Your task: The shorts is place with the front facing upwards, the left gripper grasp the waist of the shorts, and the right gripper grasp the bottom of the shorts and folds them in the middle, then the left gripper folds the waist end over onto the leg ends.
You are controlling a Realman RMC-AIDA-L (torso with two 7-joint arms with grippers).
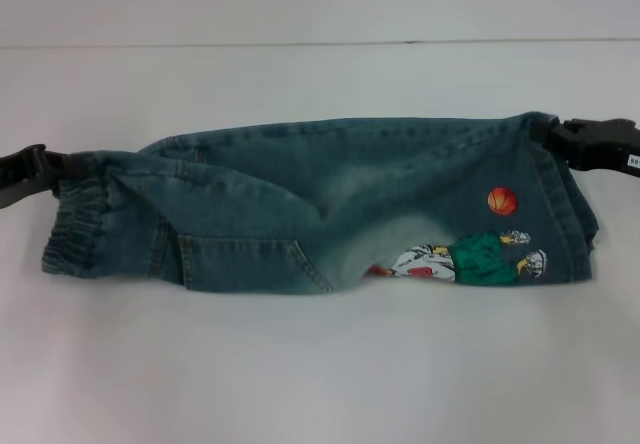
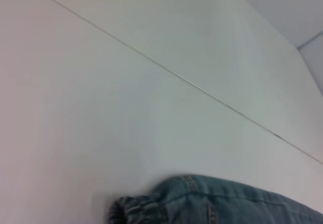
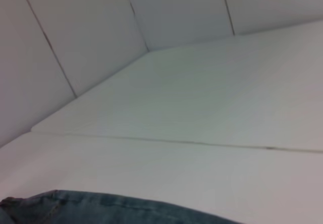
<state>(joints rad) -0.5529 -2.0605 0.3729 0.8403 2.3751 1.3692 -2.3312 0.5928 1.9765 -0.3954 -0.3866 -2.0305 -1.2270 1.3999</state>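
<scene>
The denim shorts lie folded lengthwise across the middle of the white tabletop, well in from every edge. The left gripper is clamped on the elastic waist end, the right gripper pinching the leg-hem end, nearer the tabletop's far edge

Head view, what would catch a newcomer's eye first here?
The denim shorts stretched across the middle of the white table, held at both ends: the left tool grips the elastic waist end, the right tool grips the leg end. Next, the bright patches near the right end: an orange basketball above a cartoon figure in green.
</scene>
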